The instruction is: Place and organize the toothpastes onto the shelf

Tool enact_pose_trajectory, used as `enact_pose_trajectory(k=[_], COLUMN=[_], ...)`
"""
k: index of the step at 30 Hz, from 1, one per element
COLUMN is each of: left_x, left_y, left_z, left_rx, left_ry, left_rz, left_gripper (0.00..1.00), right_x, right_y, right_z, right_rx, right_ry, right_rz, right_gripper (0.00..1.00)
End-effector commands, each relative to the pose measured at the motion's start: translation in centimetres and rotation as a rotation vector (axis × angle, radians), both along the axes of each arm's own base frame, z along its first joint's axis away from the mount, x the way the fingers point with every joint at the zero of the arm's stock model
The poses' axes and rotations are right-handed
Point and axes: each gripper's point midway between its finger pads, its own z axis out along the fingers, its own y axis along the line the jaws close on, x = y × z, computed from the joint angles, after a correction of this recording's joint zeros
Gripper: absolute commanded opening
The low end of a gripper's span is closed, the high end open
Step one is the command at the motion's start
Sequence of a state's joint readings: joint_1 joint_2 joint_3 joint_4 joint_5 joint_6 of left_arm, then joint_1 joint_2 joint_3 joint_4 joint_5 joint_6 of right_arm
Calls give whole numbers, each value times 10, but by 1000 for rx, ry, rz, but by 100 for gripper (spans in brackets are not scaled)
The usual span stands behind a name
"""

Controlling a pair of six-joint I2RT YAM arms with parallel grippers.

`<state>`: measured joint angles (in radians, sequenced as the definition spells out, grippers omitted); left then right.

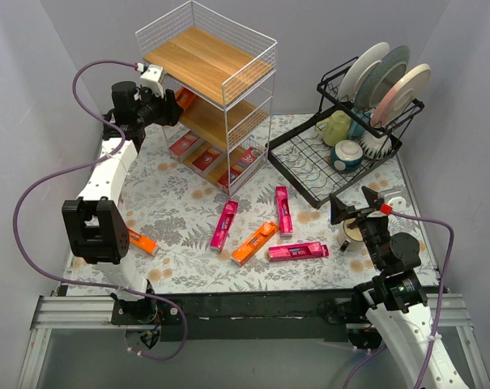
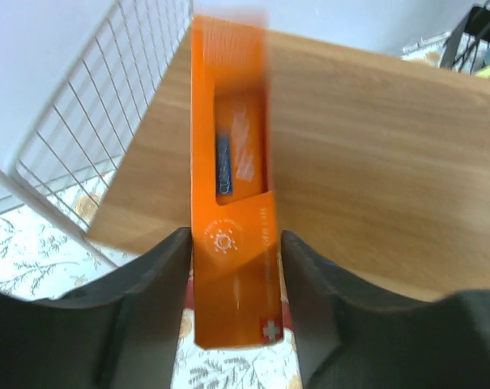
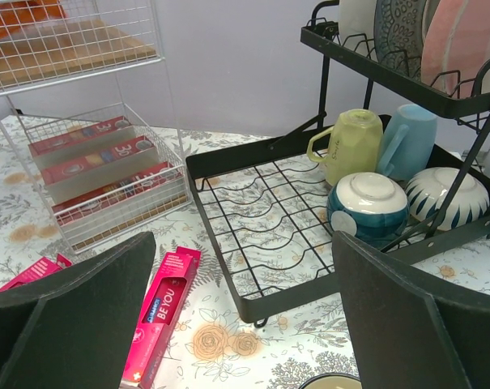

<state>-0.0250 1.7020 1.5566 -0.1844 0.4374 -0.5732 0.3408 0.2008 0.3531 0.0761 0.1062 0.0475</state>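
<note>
Orange cardboard fills the left wrist view: the left gripper (image 2: 234, 247) is clamped on an orange toothpaste box (image 2: 228, 105), one dark finger (image 2: 159, 284) pressed to each long side near its lower end. The box points away from the camera over a wooden board (image 2: 374, 162) of the shelf (image 1: 228, 87), with white wire wall on the left. In the overhead view, this gripper (image 1: 168, 105) is at the shelf's left side at the height of the middle tier, and the held box reaches in there. Whether it touches the board I cannot tell.

Three dark red "3D" boxes (image 3: 91, 162) lie side by side on the bottom tier. The top board (image 1: 204, 53) is bare.

On the flowered table (image 1: 172, 203) lie three pink boxes (image 1: 225, 224), (image 1: 283, 209), (image 1: 298, 251) and an orange box (image 1: 255, 242), loosely scattered in front of the shelf. Another orange box (image 1: 142, 241) lies beside the left arm.

The right gripper (image 1: 354, 207) hovers near the table's right edge, its fingers (image 3: 66, 316) spread wide and holding nothing. It faces the black dish rack (image 3: 253, 235), which holds mugs (image 3: 354, 146), bowls (image 3: 366, 203) and plates (image 1: 386, 73).
</note>
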Motion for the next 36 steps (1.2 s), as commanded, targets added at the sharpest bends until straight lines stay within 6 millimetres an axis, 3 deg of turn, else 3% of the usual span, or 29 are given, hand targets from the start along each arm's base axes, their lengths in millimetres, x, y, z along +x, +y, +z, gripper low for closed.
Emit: enact_pose_trajectory(k=[1, 9, 10, 12, 13, 14, 16, 18, 20, 27, 36], left_x=[12, 4, -3, -10, -19, -24, -37, -43, -54, -61, -48], left_y=[0, 12, 16, 22, 23, 25, 28, 35, 35, 26, 29], left_z=[28, 34, 47, 47, 61, 54, 65, 53, 57, 37, 25], left_rx=[-3, -72, -89, -144, -175, -200, -296, -365, -493, -825, -988], left_ry=[-87, -71, -96, -81, -107, -87, -83, -39, -5, 174, 230], left_rz=[2, 119, 148, 209, 227, 248, 303, 383, 427, 520, 579], left_gripper=[50, 67, 72, 77, 81, 84, 90, 93, 94, 92, 84], right_x=[-5, -5, -5, -5, -5, -5, -6, -6, -7, -8, -10], right_y=[-5, -5, -4, -4, -3, -3, -2, -2, -2, -3, -5], right_z=[31, 31, 30, 31, 30, 30, 30, 31, 31, 33, 36], right_rx=[15, 15, 14, 18, 16, 16, 18, 20, 20, 24, 30], right_ry=[-77, -76, -74, -76, -75, -75, -75, -81, -81, -87, -98], right_rz=[-20, -16, -15, -11, -8, -7, -2, -2, 0, 0, -9], right_gripper=[98, 99, 99, 98, 99, 98, 99, 98, 98, 98, 98])
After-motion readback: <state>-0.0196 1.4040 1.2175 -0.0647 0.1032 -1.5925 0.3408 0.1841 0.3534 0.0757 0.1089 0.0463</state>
